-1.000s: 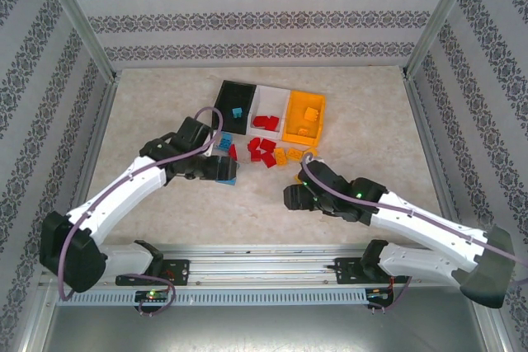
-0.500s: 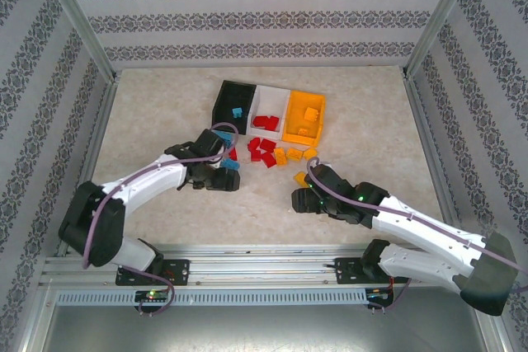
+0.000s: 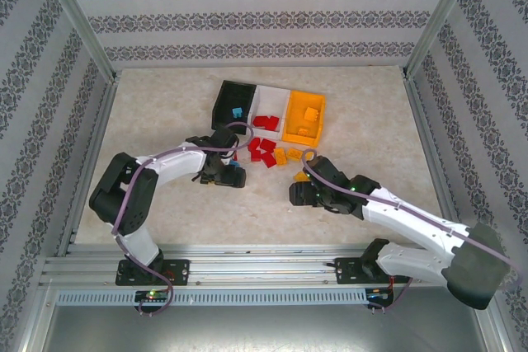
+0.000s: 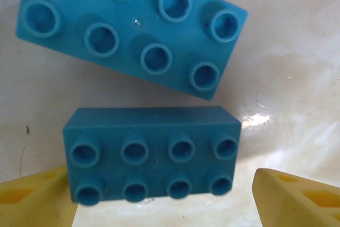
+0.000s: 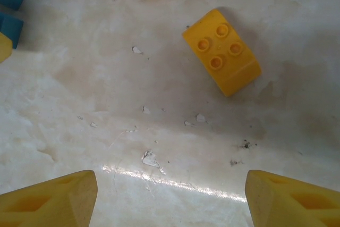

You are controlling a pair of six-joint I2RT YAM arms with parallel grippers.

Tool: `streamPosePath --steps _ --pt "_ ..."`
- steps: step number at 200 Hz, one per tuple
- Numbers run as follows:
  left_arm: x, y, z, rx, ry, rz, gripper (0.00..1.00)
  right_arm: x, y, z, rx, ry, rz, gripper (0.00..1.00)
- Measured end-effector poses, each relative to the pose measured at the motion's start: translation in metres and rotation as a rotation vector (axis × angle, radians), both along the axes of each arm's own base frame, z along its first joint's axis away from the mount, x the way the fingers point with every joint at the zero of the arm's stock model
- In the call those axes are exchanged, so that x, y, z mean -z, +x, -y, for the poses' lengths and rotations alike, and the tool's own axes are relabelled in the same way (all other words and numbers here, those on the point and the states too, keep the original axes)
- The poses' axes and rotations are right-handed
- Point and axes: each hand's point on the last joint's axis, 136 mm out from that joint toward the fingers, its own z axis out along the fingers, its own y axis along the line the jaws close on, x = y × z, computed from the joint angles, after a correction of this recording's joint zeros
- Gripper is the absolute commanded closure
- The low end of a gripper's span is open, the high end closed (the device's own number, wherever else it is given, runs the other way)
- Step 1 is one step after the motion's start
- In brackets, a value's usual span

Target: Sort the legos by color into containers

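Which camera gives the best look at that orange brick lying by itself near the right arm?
The right wrist view: the orange brick lies unobstructed on the table, all four studs countable. The top view shows it merely as a tiny orange patch beside the right gripper.

A pale, marbled table (image 3: 165,113) lies between three walls (image 3: 247,14) papered in grey ornamental bands. Two slanting metal posts (image 3: 77,18) meet its back corners. A metal rail (image 3: 264,274) runs along the near edge. Small chips (image 5: 150,158) and a bright glare streak (image 5: 175,182) mark the tabletop.
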Motion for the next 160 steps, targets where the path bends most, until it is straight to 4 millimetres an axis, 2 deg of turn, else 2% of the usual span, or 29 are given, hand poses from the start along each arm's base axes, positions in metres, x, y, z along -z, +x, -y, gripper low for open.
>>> streamPosePath --steps 57,103,122,160 --pt "0.002 0.002 -0.005 0.021 0.045 0.003 0.34 0.005 0.005 -0.008 -0.017 0.009 -0.015 0.26" --pt "-0.003 0.002 -0.006 0.028 0.047 0.022 0.35 0.002 0.013 -0.017 -0.021 0.02 -0.018 0.26" --pt "-0.017 0.0 -0.009 0.024 0.039 0.06 0.35 0.001 0.017 -0.021 -0.023 0.028 -0.013 0.26" --pt "-0.067 0.012 -0.02 -0.023 -0.022 0.189 0.36 0.008 0.019 -0.028 -0.035 0.03 -0.035 0.26"
